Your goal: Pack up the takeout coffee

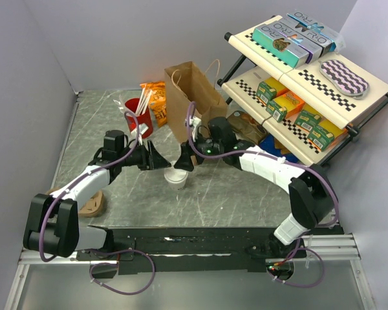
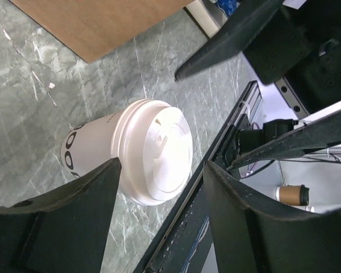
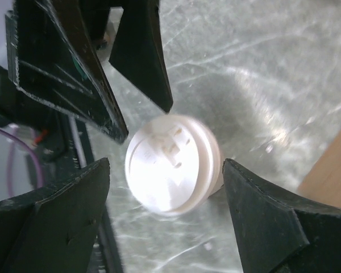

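Observation:
The takeout coffee (image 1: 176, 177), a small white paper cup with a white domed lid, stands upright on the grey marble table, in front of the brown paper bag (image 1: 191, 97). My left gripper (image 1: 158, 157) is open just left of the cup. My right gripper (image 1: 183, 162) is open just above and behind it. In the left wrist view the cup (image 2: 131, 151) lies just beyond my open left gripper (image 2: 162, 165). In the right wrist view the lid (image 3: 170, 162) shows between the spread fingers of my right gripper (image 3: 166, 165), slightly blurred. Neither gripper holds the cup.
A red cup with white sticks (image 1: 140, 115) and an orange snack bag (image 1: 156, 100) stand behind the left arm. A brown pulp carrier tray (image 1: 90, 203) lies at the left edge. A tilted shelf rack with boxes (image 1: 297, 71) fills the right.

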{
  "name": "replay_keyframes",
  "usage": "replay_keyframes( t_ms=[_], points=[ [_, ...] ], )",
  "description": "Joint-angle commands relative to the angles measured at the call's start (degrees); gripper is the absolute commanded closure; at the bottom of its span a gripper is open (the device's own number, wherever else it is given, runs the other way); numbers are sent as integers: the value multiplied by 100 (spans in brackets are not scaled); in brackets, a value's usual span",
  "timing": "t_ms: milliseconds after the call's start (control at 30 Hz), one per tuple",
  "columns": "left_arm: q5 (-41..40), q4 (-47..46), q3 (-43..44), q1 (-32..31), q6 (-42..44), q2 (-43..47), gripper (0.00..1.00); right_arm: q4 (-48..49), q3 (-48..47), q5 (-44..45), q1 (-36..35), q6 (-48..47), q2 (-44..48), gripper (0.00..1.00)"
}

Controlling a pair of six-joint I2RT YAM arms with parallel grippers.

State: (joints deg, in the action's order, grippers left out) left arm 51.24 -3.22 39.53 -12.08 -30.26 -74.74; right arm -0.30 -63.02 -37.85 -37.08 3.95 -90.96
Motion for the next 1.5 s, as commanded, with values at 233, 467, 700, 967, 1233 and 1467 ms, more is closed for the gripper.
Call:
replay_keyframes(
  t_ms=[233,467,700,967,1233,1467],
  points=[
    [-141,208,108,74,231,-49,35,838,809,348,184,1934,404,18],
    [-80,235,99,100,293,-207,35,671,634,260,412,1987,44,19],
    [122,-38,134,109,126,-454,36,961,642,-240,474,2084,-282,21],
    [132,-91,125,100,82,-577,37,1040,590,-469,482,2172,-519,22],
    [149,-249,99,118,-85,-744,39,1023,396,-522,579,2383,-827,22],
    [219,-468,90,135,-305,-980,39,1295,423,-847,676,2708,-1073,24]
  ],
)
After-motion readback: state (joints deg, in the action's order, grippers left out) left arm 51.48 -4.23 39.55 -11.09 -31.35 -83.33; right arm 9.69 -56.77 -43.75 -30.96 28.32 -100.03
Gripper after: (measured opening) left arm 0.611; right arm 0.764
